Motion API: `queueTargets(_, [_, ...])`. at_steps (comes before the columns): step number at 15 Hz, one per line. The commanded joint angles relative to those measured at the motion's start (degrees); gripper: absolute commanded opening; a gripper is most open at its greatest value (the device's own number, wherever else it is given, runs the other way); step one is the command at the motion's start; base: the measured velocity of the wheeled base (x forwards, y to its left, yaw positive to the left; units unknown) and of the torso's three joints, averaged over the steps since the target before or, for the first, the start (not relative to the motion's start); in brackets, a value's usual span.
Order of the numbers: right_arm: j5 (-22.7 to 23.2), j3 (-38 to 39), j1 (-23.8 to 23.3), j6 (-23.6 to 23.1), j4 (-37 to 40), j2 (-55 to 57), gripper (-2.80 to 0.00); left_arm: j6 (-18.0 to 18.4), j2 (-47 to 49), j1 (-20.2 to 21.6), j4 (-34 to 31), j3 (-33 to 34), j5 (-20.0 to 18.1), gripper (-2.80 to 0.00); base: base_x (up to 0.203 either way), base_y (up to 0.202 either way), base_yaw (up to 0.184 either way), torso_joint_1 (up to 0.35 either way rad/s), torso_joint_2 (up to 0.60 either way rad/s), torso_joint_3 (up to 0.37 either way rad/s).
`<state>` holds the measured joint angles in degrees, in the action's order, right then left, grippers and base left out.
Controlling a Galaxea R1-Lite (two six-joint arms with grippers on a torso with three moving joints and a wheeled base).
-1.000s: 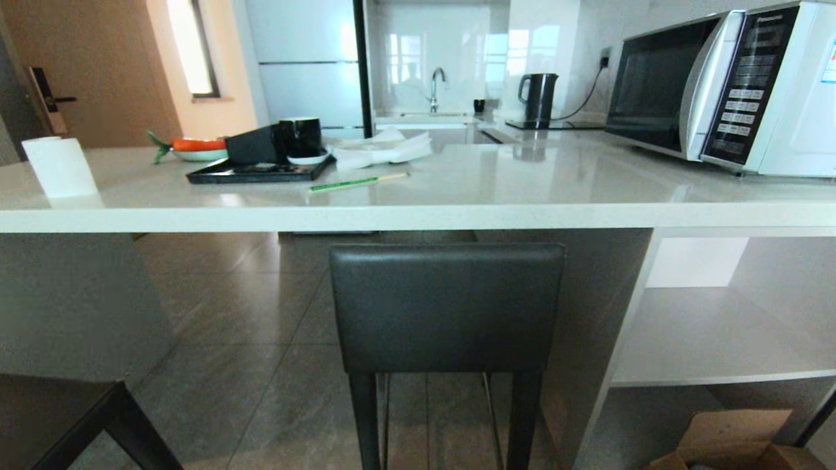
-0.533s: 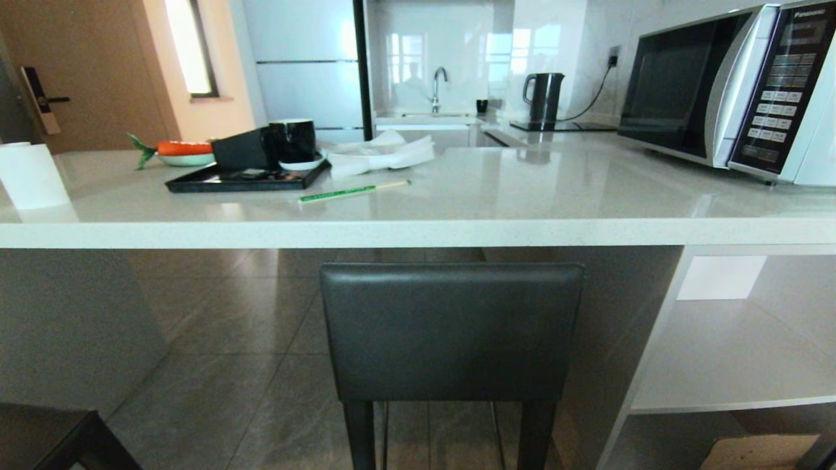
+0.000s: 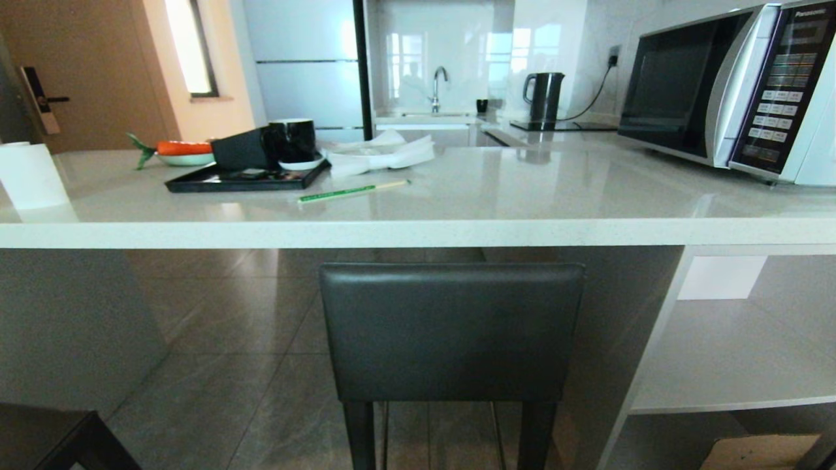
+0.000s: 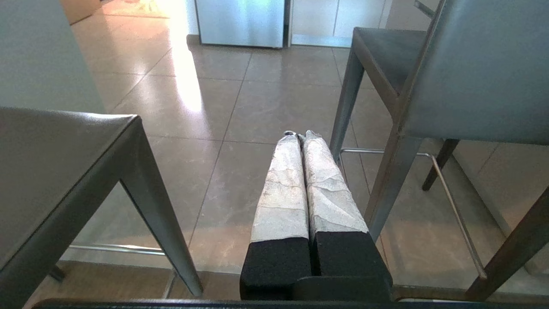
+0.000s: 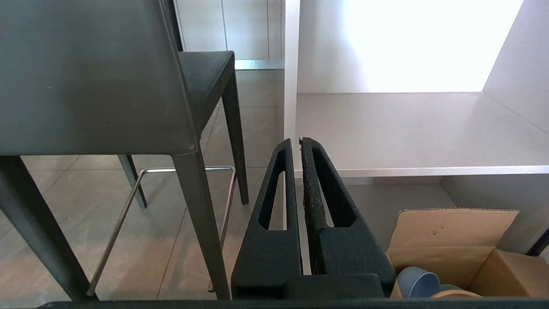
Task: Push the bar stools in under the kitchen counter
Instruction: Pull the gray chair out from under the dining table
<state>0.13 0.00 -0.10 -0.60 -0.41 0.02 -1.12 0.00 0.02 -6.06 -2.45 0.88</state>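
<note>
Two stools: one [image 3: 450,333] upright before the table [image 3: 418,232], backrest toward the camera, seat pointing under the top; the other [image 3: 46,437] at lower left, well apart. Left hand [image 4: 300,136] pressed together between them; right hand [image 5: 296,141] likewise, beside the shelf [image 5: 411,128].

quick count: two bar stools, one [image 3: 450,333] dead centre, the other's corner [image 3: 46,437] at 7 o'clock. one kitchen counter [image 3: 418,232]. on it sat one microwave [image 3: 731,91] at 2 o'clock, one black tray [image 3: 241,179], one paper roll [image 3: 29,175] at 9 o'clock. one kettle [image 3: 543,96] at 12. one cardboard box [image 5: 454,253].
</note>
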Motion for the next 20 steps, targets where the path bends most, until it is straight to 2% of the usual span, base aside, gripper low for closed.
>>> queueTargets(1, [0.0, 0.5, 0.0, 0.0, 0.0, 0.0, -2.80, 0.0, 0.1, 0.1, 0.0, 0.0, 0.0, -2.80, 0.000, 0.000, 0.000, 0.000, 0.00, 0.000])
queueTargets(2, [0.0, 0.5, 0.0, 0.0, 0.0, 0.0, -2.80, 0.0, 0.1, 0.1, 0.0, 0.0, 0.0, 0.00, 0.000, 0.000, 0.000, 0.000, 0.00, 0.000])
queueTargets(10, [0.1, 0.5, 0.0, -0.3, 0.0, 0.0, -2.80, 0.5, 0.1, 0.2, -0.5, -0.2, 0.0, 0.00, 0.000, 0.000, 0.000, 0.000, 0.00, 0.000])
queueTargets(11, [0.1, 0.5, 0.0, -0.3, 0.0, 0.0, -2.80, 1.3, 0.1, 0.2, -0.9, -0.3, -0.2, -2.80, 0.000, 0.000, 0.000, 0.000, 0.00, 0.000])
queueTargets(20, [0.1, 0.5, 0.0, -0.2, 0.0, 0.0, -2.80, 0.7, 0.1, 0.1, -0.3, 0.0, 0.0, -2.80, 0.000, 0.000, 0.000, 0.000, 0.00, 0.000])
